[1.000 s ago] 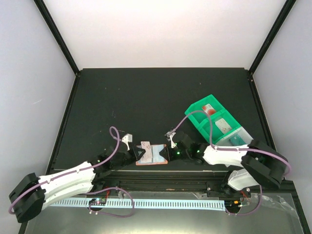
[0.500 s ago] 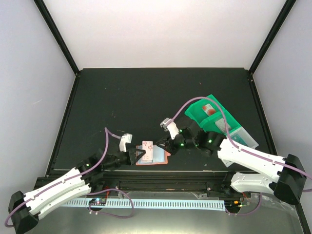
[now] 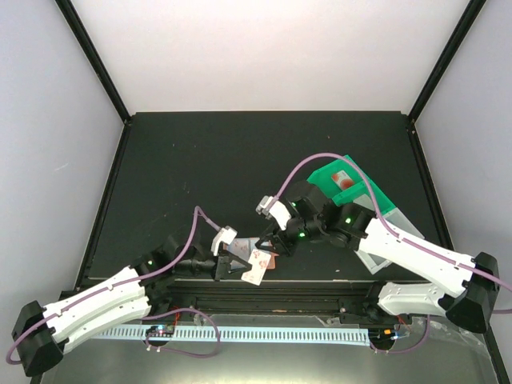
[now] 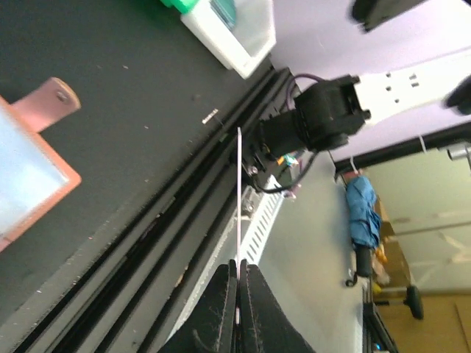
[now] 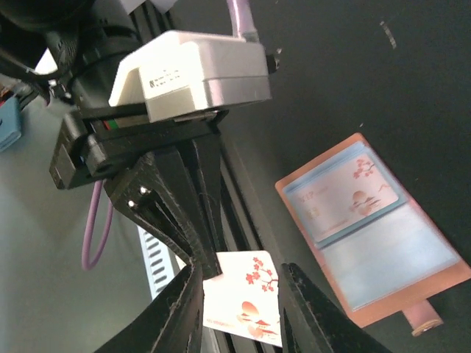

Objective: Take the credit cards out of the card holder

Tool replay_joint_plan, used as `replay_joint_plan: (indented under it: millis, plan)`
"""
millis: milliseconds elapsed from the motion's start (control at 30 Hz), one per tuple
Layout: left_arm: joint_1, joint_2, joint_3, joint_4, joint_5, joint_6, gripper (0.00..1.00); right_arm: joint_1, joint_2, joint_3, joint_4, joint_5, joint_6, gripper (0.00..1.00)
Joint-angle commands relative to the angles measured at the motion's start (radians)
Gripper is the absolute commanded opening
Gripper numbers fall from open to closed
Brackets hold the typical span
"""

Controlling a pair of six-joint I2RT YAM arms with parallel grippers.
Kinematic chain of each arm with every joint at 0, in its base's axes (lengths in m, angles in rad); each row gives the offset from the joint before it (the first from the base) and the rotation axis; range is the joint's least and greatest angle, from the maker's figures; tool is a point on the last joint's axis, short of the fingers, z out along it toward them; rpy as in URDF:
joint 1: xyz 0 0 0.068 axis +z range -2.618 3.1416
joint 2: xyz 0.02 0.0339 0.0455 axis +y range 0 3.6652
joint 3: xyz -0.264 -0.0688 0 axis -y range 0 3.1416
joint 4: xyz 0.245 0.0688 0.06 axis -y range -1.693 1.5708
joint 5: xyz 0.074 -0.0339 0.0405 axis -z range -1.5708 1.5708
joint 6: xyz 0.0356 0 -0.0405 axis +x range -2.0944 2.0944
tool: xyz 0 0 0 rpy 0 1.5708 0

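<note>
Left end effector (image 4: 237, 283) pinches white card (image 5: 246, 298); right end effector (image 5: 243, 271) spread astride it, seemingly not touching.

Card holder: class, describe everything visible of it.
The card holder lies opened flat on the black table. It looks like salmon-orange leather, with two pale blue inner pockets and a snap tab at one end. One pocket holds a card printed with red blossoms; the other looks empty. Nothing else touches it.
</note>
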State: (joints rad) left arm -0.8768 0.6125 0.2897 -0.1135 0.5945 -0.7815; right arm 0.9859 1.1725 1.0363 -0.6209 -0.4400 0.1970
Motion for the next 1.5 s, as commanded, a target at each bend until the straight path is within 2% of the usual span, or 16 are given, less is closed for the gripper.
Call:
replay_joint_plan:
  millis: [0,167,500,667,833,1033,1100,1133,1200,1333,1467]
  plan:
    - [-0.001,0.011,0.040,0.075,0.120,0.047,0.02,-0.005,0.027,0.018,-0.035,-0.110,-0.045,0.28]
    - [-0.001,0.002,0.019,0.136,0.145,0.029,0.02,-0.010,0.041,-0.014,-0.023,-0.147,-0.052,0.28]
    - [-0.001,-0.001,0.020,0.129,0.182,0.055,0.02,-0.054,0.059,-0.059,-0.017,-0.240,-0.071,0.27]
    - [-0.001,-0.005,0.018,0.126,0.168,0.056,0.02,-0.070,0.052,-0.084,0.019,-0.320,-0.060,0.19]
    - [-0.001,-0.014,0.013,0.126,0.161,0.058,0.02,-0.071,0.065,-0.104,0.031,-0.373,-0.061,0.17]
    - [-0.001,-0.023,0.017,0.111,0.136,0.065,0.01,-0.077,0.060,-0.112,0.064,-0.388,-0.035,0.01]
    - [-0.001,-0.027,0.023,0.084,0.110,0.066,0.02,-0.082,0.057,-0.116,0.078,-0.394,-0.024,0.01]
    - [-0.001,-0.032,0.028,0.057,0.086,0.068,0.07,-0.084,0.056,-0.118,0.082,-0.392,-0.020,0.01]
    - [-0.001,-0.048,0.036,0.005,0.020,0.066,0.25,-0.089,0.051,-0.124,0.094,-0.387,-0.003,0.01]
    - [0.001,-0.098,0.040,-0.058,-0.130,0.039,0.67,-0.107,0.037,-0.137,0.121,-0.350,0.040,0.01]
    - [0.002,-0.148,0.068,-0.130,-0.249,0.033,0.90,-0.152,0.019,-0.147,0.142,-0.312,0.105,0.01]
